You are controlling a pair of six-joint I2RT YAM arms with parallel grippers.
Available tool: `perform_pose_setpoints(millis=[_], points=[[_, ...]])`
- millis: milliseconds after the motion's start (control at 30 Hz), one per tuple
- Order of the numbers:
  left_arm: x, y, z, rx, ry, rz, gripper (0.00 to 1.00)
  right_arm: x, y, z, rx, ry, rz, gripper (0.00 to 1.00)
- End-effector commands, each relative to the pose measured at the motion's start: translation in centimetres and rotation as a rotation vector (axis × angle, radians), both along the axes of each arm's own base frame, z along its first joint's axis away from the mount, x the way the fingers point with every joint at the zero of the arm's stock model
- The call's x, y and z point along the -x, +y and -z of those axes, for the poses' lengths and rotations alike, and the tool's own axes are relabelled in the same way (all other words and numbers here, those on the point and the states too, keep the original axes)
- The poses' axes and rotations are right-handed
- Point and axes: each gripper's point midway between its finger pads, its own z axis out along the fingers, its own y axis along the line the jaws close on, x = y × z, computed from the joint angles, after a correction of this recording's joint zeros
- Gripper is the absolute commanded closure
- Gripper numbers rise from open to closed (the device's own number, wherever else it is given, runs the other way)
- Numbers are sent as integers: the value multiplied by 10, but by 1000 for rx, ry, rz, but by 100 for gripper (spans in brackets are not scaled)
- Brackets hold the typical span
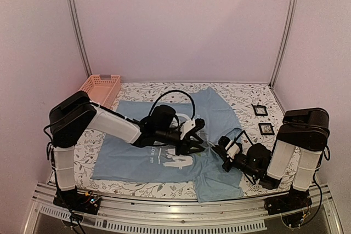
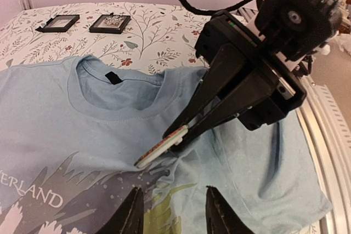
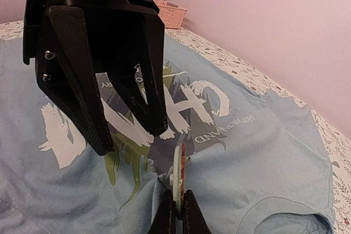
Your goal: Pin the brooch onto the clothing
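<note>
The light blue T-shirt (image 1: 126, 157) lies flat on the table, its "CHINA" print facing up (image 3: 186, 102). My right gripper (image 3: 176, 193) is shut on the brooch (image 3: 179, 171), a thin disc held edge-on with its orange face to one side. The brooch (image 2: 159, 149) sits right at a small raised crease of fabric at the edge of the print, below the collar (image 2: 109, 100). I cannot tell whether its pin is in the cloth. My left gripper (image 2: 173, 190) is open and empty, its fingers (image 3: 82, 102) hovering over the print just short of the brooch.
Two small black square frames (image 1: 259, 110) (image 1: 266, 129) lie on the floral tablecloth (image 1: 241, 94) at the right, past the shirt. A pink basket (image 1: 100, 89) stands at the back left. The two grippers meet close together at mid-table (image 1: 208, 145).
</note>
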Motion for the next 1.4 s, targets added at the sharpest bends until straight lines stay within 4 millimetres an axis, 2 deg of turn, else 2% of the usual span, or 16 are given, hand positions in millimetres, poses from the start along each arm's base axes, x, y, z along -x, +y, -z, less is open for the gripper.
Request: perform_pose_setpoints(millis=[0,200,367,500,667,800,900,1367], points=[[2,-3,10,11,23,-5,60,1,5,-19,-79,-31,-9,100],[-2,-18,8,53,-18,-41,54,1,7,-20,-74,-36,-18,100],[-2,-20,22,39,-2,-52,54,1,6,-22,-82,-34,-16,100],[0,-19,28,37,13,-59,62,1,8,-24,-93,-35,-21,100],[1,-22,22,75,44,-72,85,2,10,-27,-113,-23,-26,100],[6,-26,16,101,65,-51,96,1,10,-27,-111,-26,-25,100],[8,-26,17,98,69,-47,100,1,13,-28,-113,-28,-33,100],[5,-28,22,82,68,-67,100,6,25,-50,-180,-24,-94,100]])
